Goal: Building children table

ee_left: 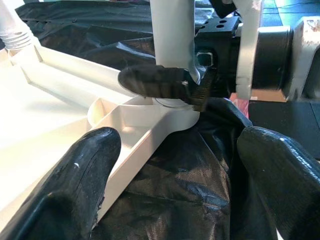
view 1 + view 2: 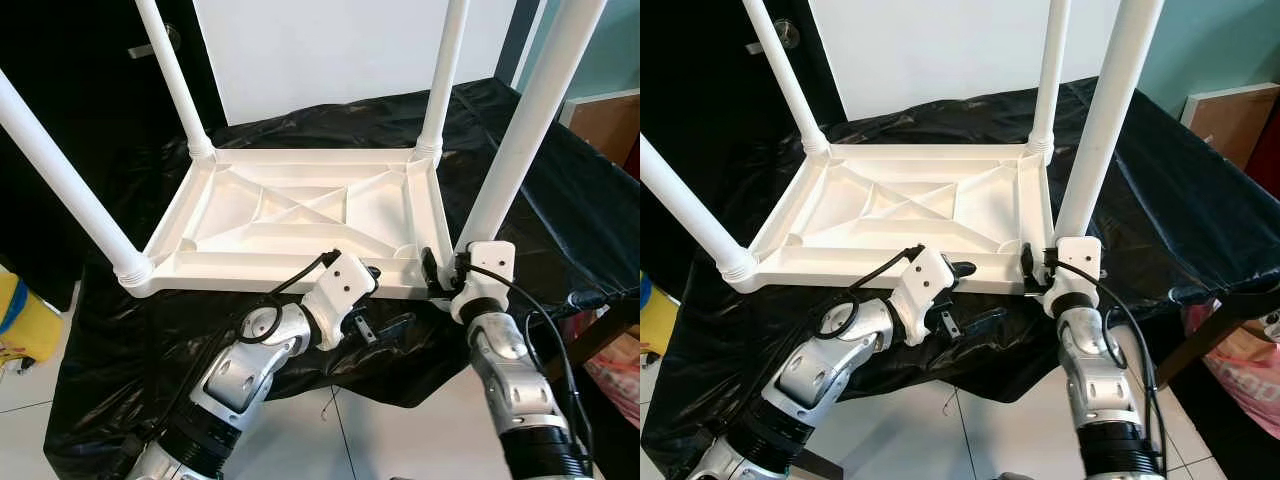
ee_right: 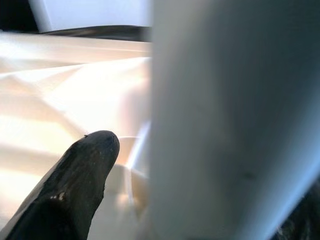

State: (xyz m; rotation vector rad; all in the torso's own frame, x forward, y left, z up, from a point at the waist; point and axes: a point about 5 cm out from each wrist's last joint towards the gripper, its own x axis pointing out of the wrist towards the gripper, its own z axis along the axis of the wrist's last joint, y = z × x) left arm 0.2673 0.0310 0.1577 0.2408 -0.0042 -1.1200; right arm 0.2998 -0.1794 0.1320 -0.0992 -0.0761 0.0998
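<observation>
A white plastic tabletop (image 2: 300, 212) lies upside down on a black cloth. Legs stand up from its corners: far left leg (image 2: 178, 85), far right leg (image 2: 444, 75), near left leg (image 2: 60, 175), near right leg (image 2: 522, 130). My right gripper (image 2: 447, 270) is open around the near right leg just above its socket; in the left wrist view one black finger (image 1: 157, 82) wraps across that leg (image 1: 172, 30). My left gripper (image 2: 385, 298) is open at the tabletop's near edge, beside that corner, holding nothing. Its two fingertips (image 1: 75, 185) straddle the rim just short of the corner.
The black cloth (image 2: 150, 320) covers the work surface and hangs over its front edge. A yellow object (image 2: 25, 320) sits on the floor at the left. At the right are a wooden board (image 2: 608, 125) and a pink bag (image 2: 620, 372). A white wall stands behind.
</observation>
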